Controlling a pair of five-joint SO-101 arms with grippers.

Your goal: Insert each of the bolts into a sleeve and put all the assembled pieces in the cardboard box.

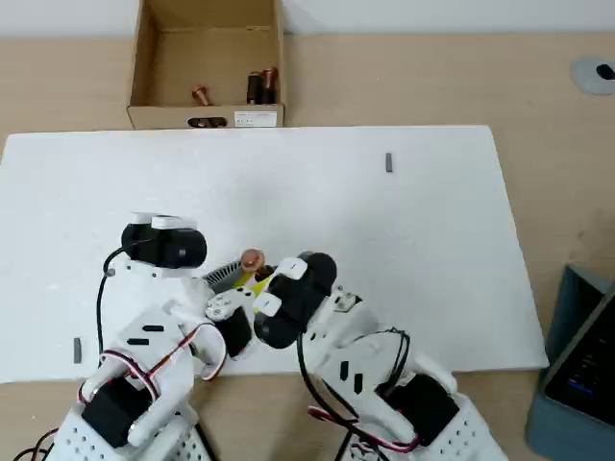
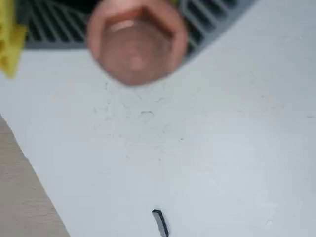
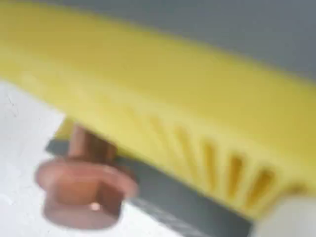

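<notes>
Two arms [image 1: 163,245] [image 1: 307,288], one cardboard box [image 1: 163,117]

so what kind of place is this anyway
Probably a robotics lab or hobby bench: a robot arm beside a second arm at a wooden table, a white work board laid on it, and a cardboard box of parts.

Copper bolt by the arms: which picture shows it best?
Right wrist view: the bolt shows head and shank side-on. Left wrist view sees its head end-on; high view shows it tiny from above.
</notes>
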